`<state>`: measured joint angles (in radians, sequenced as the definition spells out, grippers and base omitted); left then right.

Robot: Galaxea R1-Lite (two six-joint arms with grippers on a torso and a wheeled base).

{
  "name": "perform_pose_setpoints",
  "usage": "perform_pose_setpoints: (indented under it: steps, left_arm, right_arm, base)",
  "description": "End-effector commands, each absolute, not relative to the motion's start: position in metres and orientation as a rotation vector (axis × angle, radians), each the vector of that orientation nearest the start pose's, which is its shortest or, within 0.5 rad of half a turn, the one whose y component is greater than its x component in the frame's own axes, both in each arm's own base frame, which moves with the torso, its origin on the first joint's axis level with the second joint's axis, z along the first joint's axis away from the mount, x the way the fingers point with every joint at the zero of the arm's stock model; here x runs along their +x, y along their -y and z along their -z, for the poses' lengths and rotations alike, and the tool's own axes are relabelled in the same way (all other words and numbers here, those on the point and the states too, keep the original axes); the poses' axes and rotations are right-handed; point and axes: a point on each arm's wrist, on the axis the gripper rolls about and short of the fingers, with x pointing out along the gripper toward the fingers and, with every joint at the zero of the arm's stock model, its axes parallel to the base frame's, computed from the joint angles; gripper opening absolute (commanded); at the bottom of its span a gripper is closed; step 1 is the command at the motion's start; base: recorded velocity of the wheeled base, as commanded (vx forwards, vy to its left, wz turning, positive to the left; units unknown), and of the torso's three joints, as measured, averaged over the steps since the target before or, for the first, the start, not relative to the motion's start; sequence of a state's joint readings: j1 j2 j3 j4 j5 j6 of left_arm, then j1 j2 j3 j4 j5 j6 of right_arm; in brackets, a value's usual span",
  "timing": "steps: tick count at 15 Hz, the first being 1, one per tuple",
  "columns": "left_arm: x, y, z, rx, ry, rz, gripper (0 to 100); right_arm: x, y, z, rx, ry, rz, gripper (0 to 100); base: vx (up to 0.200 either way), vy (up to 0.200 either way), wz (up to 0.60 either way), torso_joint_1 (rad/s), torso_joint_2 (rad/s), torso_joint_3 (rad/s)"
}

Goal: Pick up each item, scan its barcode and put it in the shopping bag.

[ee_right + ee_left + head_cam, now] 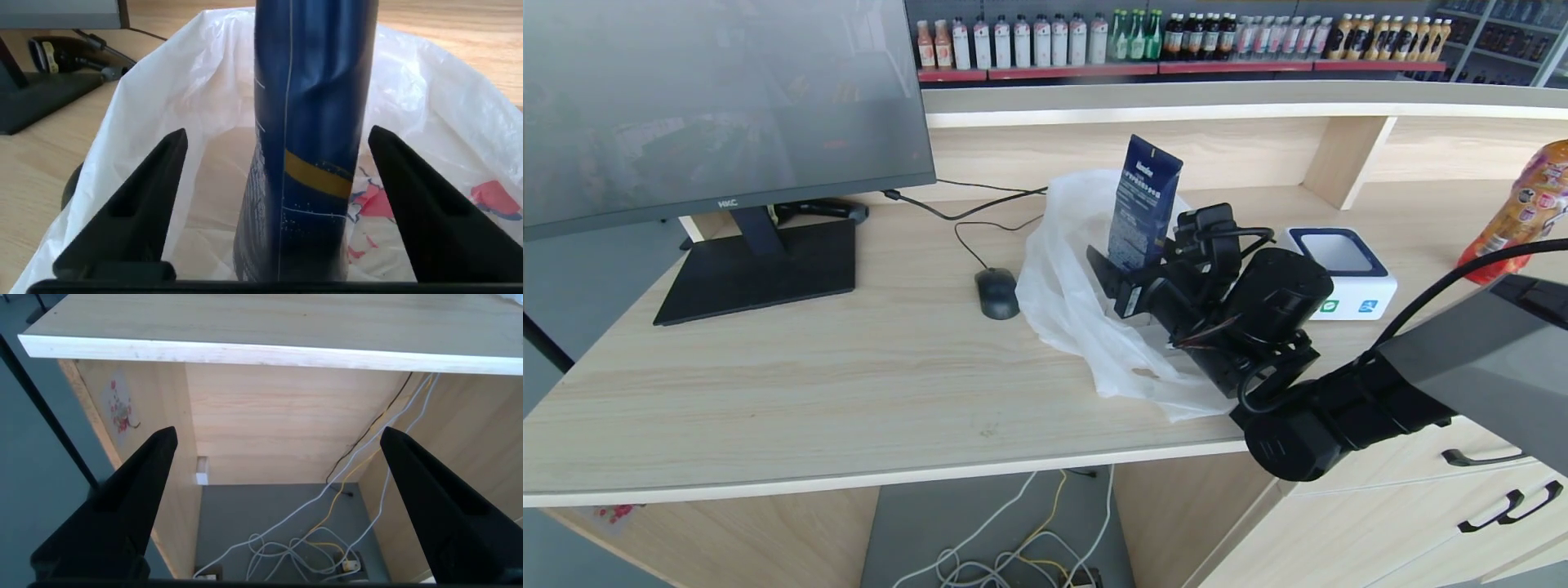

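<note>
Pouch [1143, 204] stands in the mouth of the bag [1054, 286], long axis upright w/ a slight lean. Its base is down inside the film and its top well above the bag rim.

The right claw [276, 139] is at the bag's near right side and straddles the pouch low down. It is spread wide, fingers [122, 220] on either side of the pouch w/ a gap each way, so it holds nothing. The pouch lies dead ahead of the claw, between the tips.

My read: the pouch counts as bagged, so the coming move is prob. a straight pull-back along the claw's own line. The risk is loose bag film close around the tips, which could snag or tip the pouch.

- Scanner [1339, 261] is just right of the bag.
- Bottle [1523, 212] is farther right of the bag, past the scanner. It is likely the next item, and the right arm is nearer.
- Mouse [997, 292] is just left of the bag, and the monitor [719, 98] well left of it.

The left claw [278, 437] is also wide open and empty. It sits low, well away from the bag, facing the desk [849, 384] front edge and the cables beneath.
</note>
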<state>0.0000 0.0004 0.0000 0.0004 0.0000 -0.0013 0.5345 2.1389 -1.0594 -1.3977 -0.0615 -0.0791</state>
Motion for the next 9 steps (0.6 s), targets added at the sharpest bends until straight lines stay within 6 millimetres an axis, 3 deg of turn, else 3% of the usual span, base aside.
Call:
perform_pose_setpoints:
  steps: [1,6,9]
  left_arm:
    - [-0.023,0.0,-0.075,-0.003,0.0,0.0,100]
    - [-0.023,0.0,-0.075,-0.002,0.0,0.0,100]
    - [-0.023,0.0,-0.075,-0.002,0.0,0.0,100]
  right_arm:
    - [0.348,-0.209,-0.17,0.023,0.341,-0.462,100]
    - [0.326,-0.207,-0.199,0.046,0.405,-0.483,100]
    - [0.303,-0.192,-0.199,0.037,0.383,-0.483,100]
  base:
    - [0.0,0.0,0.0,0.0,0.0,0.0]
    - [0.0,0.0,0.0,0.0,0.0,0.0]
    - [0.0,0.0,0.0,0.0,0.0,0.0]
